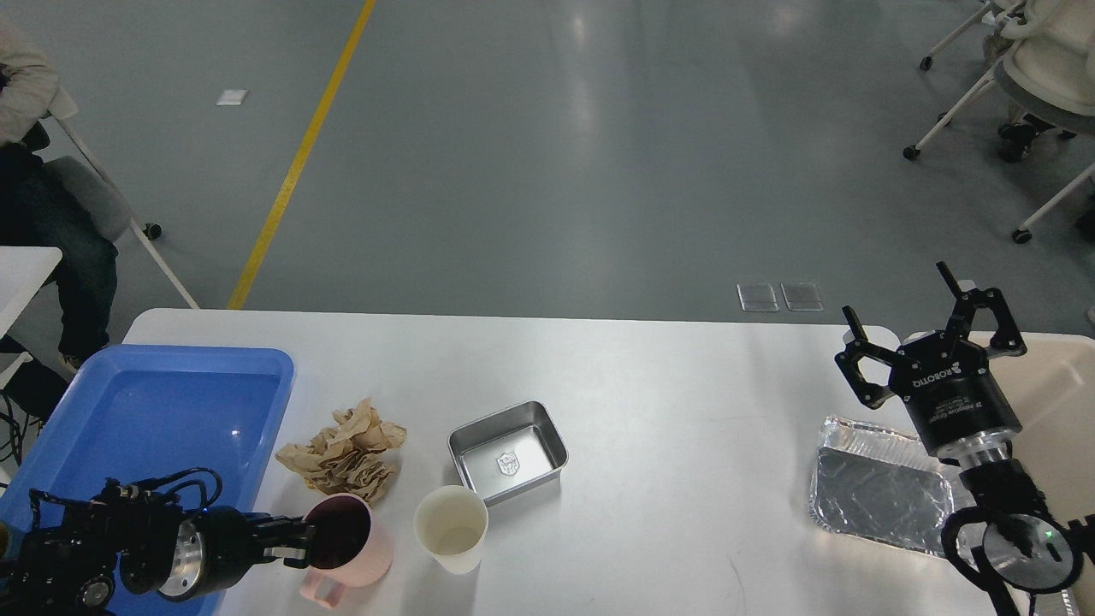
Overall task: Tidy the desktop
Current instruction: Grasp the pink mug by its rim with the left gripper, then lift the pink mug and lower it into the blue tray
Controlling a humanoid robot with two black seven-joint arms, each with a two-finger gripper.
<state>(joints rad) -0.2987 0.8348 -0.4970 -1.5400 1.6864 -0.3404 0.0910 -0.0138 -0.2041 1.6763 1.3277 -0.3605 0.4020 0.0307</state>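
Observation:
The white desktop [684, 393] carries a pink mug [355, 541], a cream paper cup [451, 528], a crumpled brown paper [346, 453], a small steel tray [507, 451] and a foil tray [881, 492]. My left gripper [295, 542] comes in low from the left, and its dark fingers sit at the mug's left rim. I cannot tell whether they clamp the rim. My right gripper [896, 295] is open and empty. It points up and away above the desktop's right end, over the foil tray's far side.
A blue plastic tray [154, 402] lies at the left end of the desktop, with my left arm over its near corner. A cream bin [1056, 402] stands past the right edge. A seated person and chairs are on the floor beyond.

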